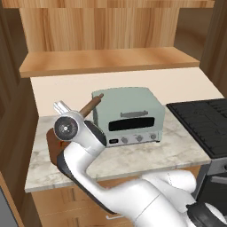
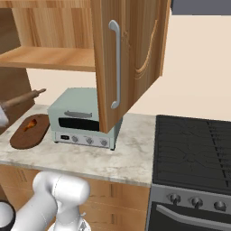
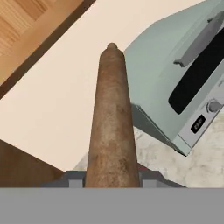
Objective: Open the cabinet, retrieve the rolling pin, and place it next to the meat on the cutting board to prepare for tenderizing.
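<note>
**Op:** I have the rolling pin (image 3: 111, 118) in the claw (image 3: 111, 181), jaws closed on one end of it, with the rest of the rod sticking out ahead of the hand. It's in the air above the left end of the worktop (image 2: 131, 153), tip pointing up and toward the toaster oven (image 1: 128, 116).

**Spotter:** And the drop spot?

**Op:** The cutting board (image 2: 30, 131) lies at the worktop's left end, just beside the toaster oven. The meat (image 2: 30, 123) sits toward the board's far end. From the left base camera my own arm covers most of the board.

**Spotter:** What worries you?

**Op:** Three things, all my guess. The free end is close to the oven's top corner, so swinging the wrist down could knock it. I'm gripping near one end, so the long side may droop or twist in the jaws as I tilt. And it's round: released on the board with any tilt, it could roll onto the meat or off the worktop's front edge.

**Spotter:** The cabinet (image 2: 131, 54)?

**Op:** Door open overhead; I'd stay low.
</note>
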{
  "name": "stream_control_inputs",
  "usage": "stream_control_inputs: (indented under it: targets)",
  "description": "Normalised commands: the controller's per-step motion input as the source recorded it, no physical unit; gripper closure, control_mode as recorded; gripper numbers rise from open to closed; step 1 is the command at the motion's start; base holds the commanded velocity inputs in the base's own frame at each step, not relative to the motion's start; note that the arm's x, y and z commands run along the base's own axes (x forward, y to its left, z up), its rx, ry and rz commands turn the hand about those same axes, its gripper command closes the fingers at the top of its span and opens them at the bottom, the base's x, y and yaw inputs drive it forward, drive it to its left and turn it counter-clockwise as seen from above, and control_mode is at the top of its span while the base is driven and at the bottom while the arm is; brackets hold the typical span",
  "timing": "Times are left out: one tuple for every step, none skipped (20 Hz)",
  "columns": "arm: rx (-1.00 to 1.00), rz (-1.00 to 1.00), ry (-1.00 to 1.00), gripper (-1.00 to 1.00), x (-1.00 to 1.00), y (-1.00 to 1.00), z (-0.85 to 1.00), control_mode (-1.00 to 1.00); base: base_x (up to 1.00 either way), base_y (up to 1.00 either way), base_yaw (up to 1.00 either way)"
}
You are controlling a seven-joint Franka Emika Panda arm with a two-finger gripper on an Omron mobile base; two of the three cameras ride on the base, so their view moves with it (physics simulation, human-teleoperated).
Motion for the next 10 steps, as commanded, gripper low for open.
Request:
stream_control_inputs:
  targets:
    - [0.0, 0.02, 0.11, 1.0, 0.34, 0.18, -0.59, -1.0, 0.0, 0.0, 0.0]
    - [0.0, 0.02, 0.12, 1.0, 0.36, 0.2, -0.61, -1.0, 0.0, 0.0, 0.0]
    - [0.0, 0.02, 0.11, 1.0, 0.44, 0.22, -0.61, -1.0, 0.0, 0.0, 0.0]
    - [0.0, 0.02, 0.11, 1.0, 0.44, 0.26, -0.62, -1.0, 0.0, 0.0, 0.0]
    - [0.0, 0.01, 0.14, 1.0, 0.55, 0.24, -0.54, -1.0, 0.0, 0.0, 0.0]
    - [0.0, 0.0, 0.17, 1.0, 0.61, 0.26, -0.54, -1.0, 0.0, 0.0, 0.0]
    - [0.0, 0.0, 0.19, 1.0, 0.65, 0.28, -0.51, -1.0, 0.0, 0.0, 0.0]
    - [0.0, 0.0, 0.18, 1.0, 0.59, 0.26, -0.54, -1.0, 0.0, 0.0, 0.0]
    - [0.0, 0.0, 0.18, 1.0, 0.59, 0.26, -0.52, -1.0, 0.0, 0.0, 0.0]
    - [0.0, 0.0, 0.18, 1.0, 0.61, 0.24, -0.51, -1.0, 0.0, 0.0, 0.0]
